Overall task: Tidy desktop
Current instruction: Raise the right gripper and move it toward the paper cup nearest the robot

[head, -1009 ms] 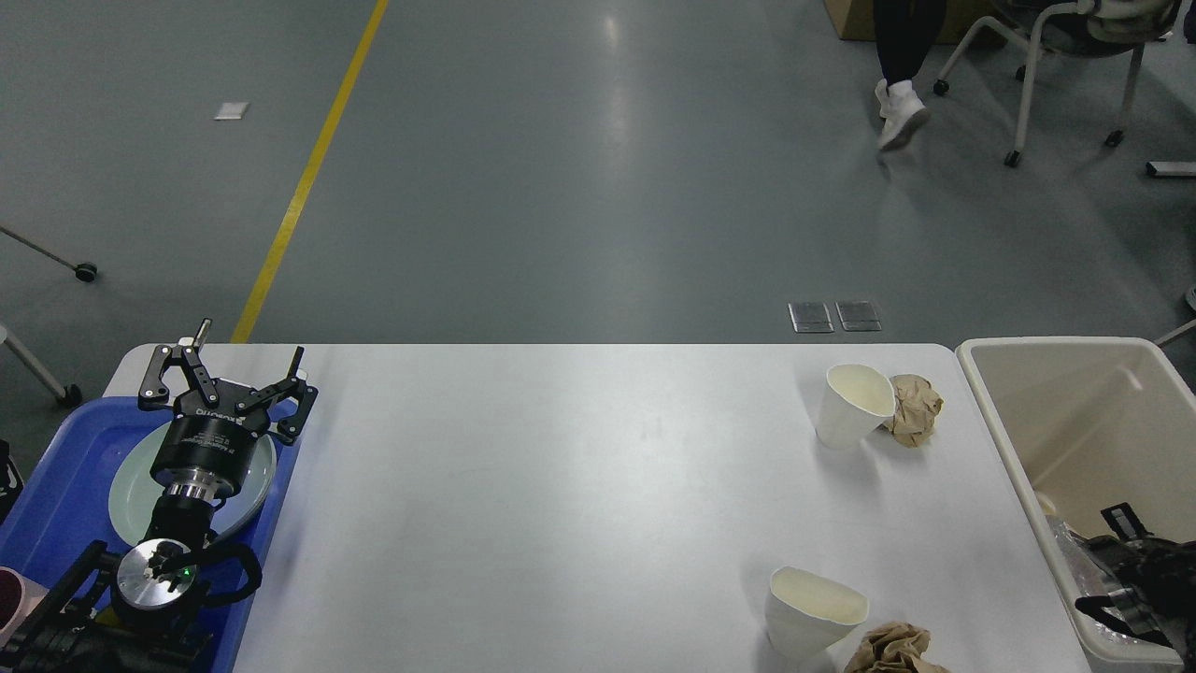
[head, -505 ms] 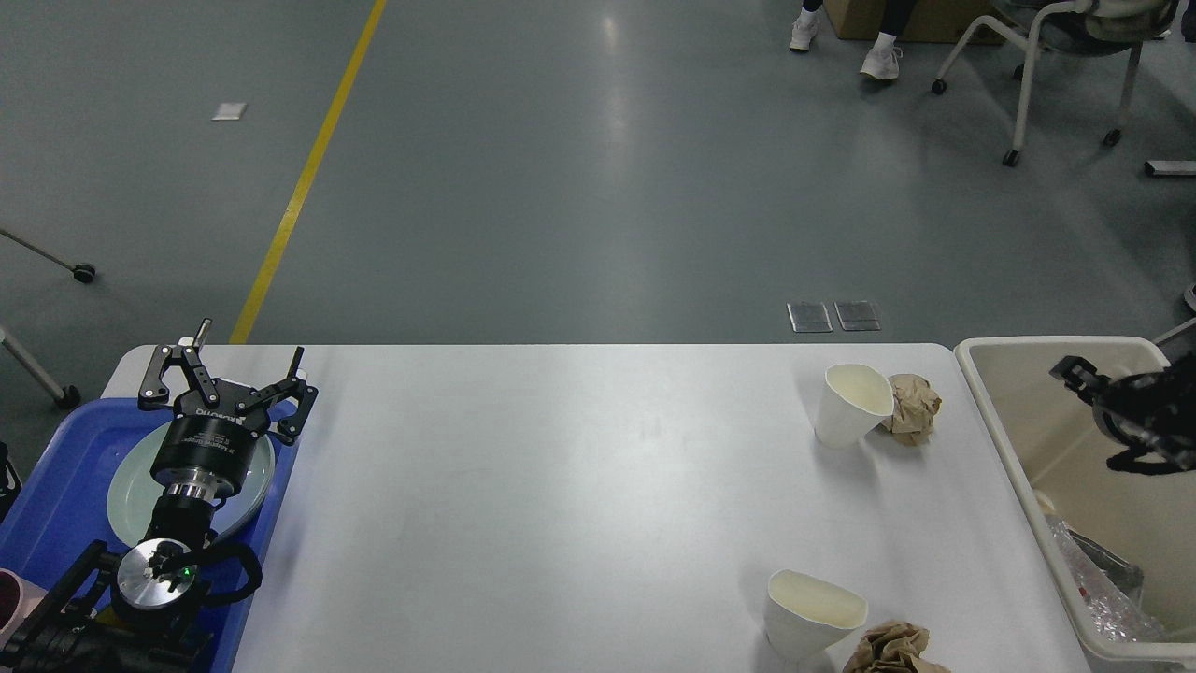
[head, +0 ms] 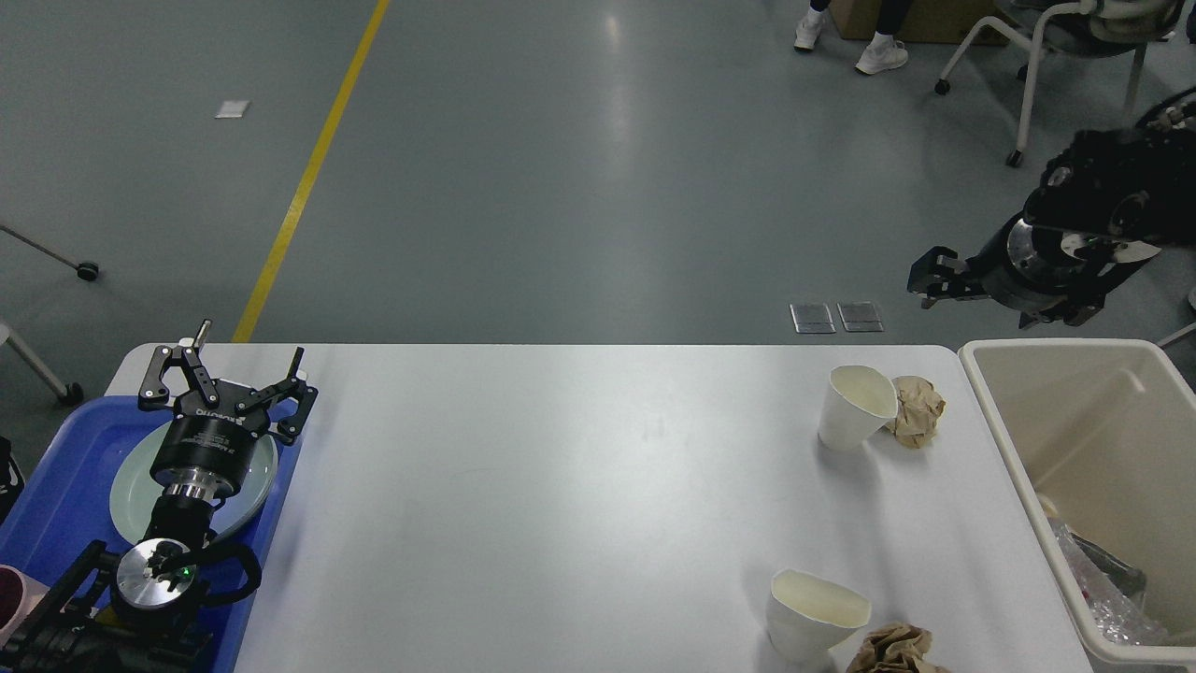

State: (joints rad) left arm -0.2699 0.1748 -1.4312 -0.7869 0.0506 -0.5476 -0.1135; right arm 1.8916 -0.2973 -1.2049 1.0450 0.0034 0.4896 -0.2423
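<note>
The white desktop (head: 561,486) fills the lower middle of the head view. Two white paper cups stand on it, one at the back right (head: 855,407) and one at the front right (head: 813,617), each beside a crumpled brown paper ball (head: 918,411) (head: 892,650). My left gripper (head: 238,360) is open and empty, over the far right corner of a blue tray (head: 56,486) that holds a pale green plate (head: 131,486). My right gripper (head: 934,278) hangs in the air, behind and above the back right cup. It is dark and seen side-on, but its open fingers can be told apart.
A cream bin (head: 1056,348) stands at the table's right end with clear plastic wrap (head: 1093,589) inside. A dark pink cup (head: 11,594) sits at the tray's front left. Chairs and a person's feet are on the floor beyond.
My right arm has risen out of the cream bin and swung up and back, to above the table's far right corner. The left arm has not moved.
</note>
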